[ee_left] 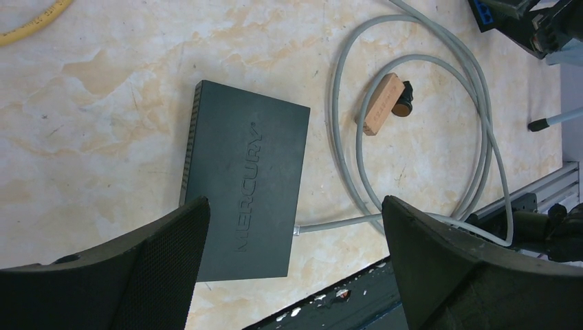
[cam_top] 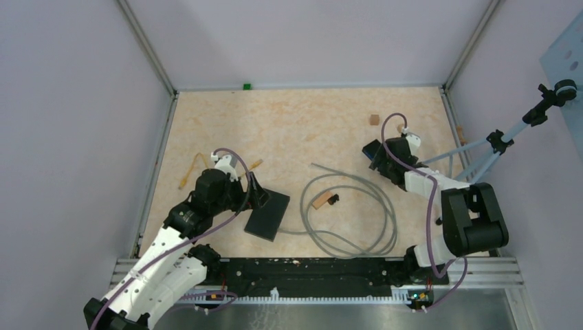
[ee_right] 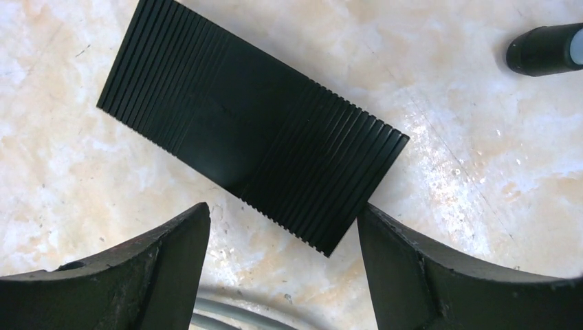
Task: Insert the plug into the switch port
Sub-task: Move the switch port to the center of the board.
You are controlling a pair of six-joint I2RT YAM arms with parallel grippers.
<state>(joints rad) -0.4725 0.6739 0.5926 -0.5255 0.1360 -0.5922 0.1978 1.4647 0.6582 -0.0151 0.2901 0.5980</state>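
The dark grey switch [cam_top: 269, 213] [ee_left: 244, 182] lies flat on the table, its top marked MERCURY. A grey cable [cam_top: 357, 206] [ee_left: 481, 137] loops to its right. The cable's clear plug [ee_left: 297, 231] meets the switch's near side edge; I cannot tell whether it sits in a port. My left gripper [cam_top: 259, 194] [ee_left: 295, 206] hangs open above the switch's far left corner, holding nothing. My right gripper [cam_top: 382, 160] [ee_right: 283, 213] is open over a black ribbed block [ee_right: 251, 141] at the right, apart from the cable.
A small wooden block with a black piece [cam_top: 323, 200] [ee_left: 385, 103] lies inside the cable loop. A yellow cable [cam_top: 189, 172] lies at the left and a wooden cube [cam_top: 375, 119] at the back. A tripod [cam_top: 495, 144] stands at the right edge.
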